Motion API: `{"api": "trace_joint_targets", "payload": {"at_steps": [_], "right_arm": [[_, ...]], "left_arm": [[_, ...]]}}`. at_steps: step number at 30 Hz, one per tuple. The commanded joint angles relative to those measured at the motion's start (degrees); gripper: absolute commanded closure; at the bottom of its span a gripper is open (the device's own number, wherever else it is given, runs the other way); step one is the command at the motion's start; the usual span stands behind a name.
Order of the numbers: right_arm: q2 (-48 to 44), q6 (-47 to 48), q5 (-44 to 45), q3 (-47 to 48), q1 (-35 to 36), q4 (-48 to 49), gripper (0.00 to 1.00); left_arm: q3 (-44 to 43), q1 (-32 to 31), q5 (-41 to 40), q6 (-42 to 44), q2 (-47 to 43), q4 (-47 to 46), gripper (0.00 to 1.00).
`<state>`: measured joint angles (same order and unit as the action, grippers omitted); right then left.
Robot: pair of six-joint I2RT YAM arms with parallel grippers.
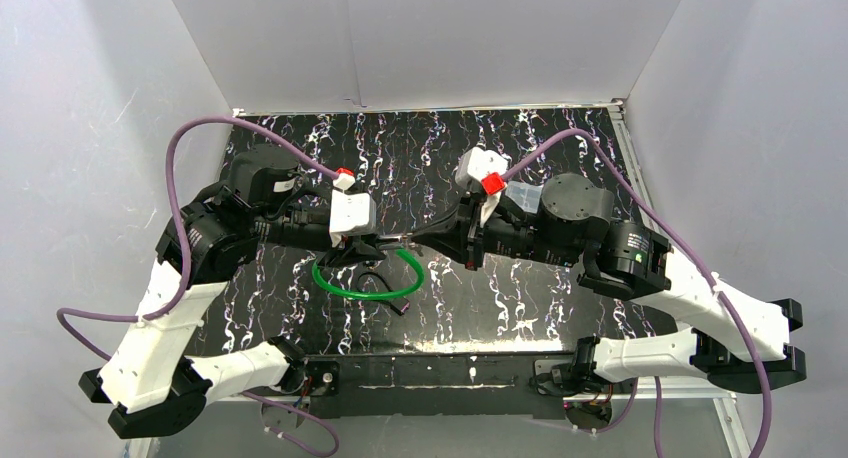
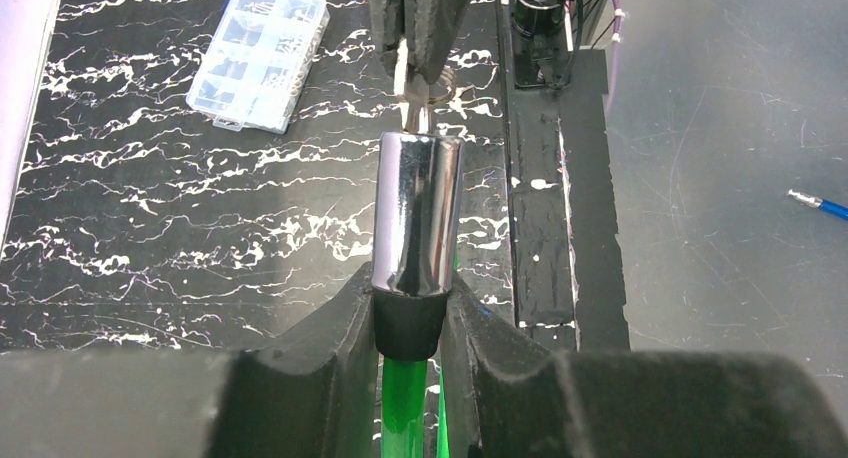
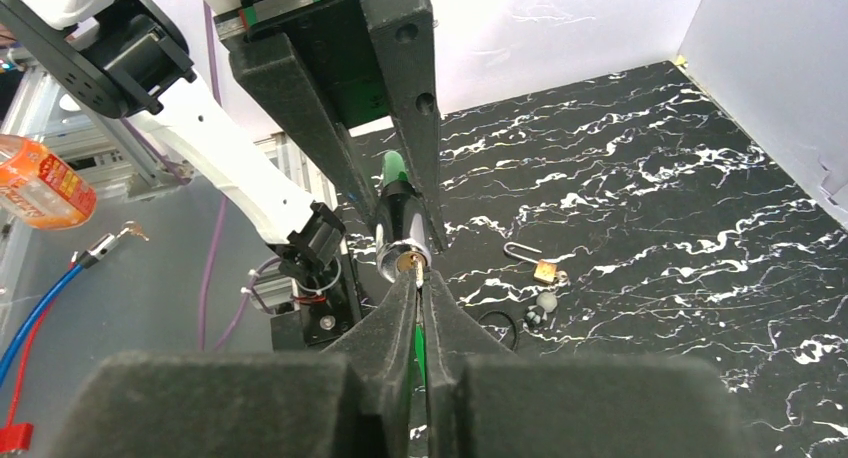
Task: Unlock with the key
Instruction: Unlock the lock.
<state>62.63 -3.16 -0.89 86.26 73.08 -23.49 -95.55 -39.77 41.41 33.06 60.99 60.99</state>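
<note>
I'm clamping the cable-lock barrel (image 2: pixel 417 213) with my left end effector (image 2: pixel 410 323), pinching the key (image 3: pixel 414 267) with my right end effector (image 3: pixel 420 288) (seemingly inserted); twisting comes next.

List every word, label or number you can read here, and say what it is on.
No text can be read.
On the orange bottle: a printed label, too blurred to read.
On the small padlock: too small to tell.
On the lock, key and clear box: no marks visible.
</note>
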Motion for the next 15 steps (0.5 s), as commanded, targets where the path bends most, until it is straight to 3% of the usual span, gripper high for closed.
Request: {"api": "trace_joint_targets", "payload": {"at_steps": [1,15], "right_arm": [[0.0,-0.4,-2.3,2.2,-0.3,1.8,0.97],[1.9,-4.6,-9.0,-4.3,-0.3,5.5,0.99]], "left_arm": [[-2.0,-0.1,1.9,0.5,-1.0,-0.7,1.00],[-2.5,-0.1,2.1,0.4,-0.8,-0.8,1.00]]}}
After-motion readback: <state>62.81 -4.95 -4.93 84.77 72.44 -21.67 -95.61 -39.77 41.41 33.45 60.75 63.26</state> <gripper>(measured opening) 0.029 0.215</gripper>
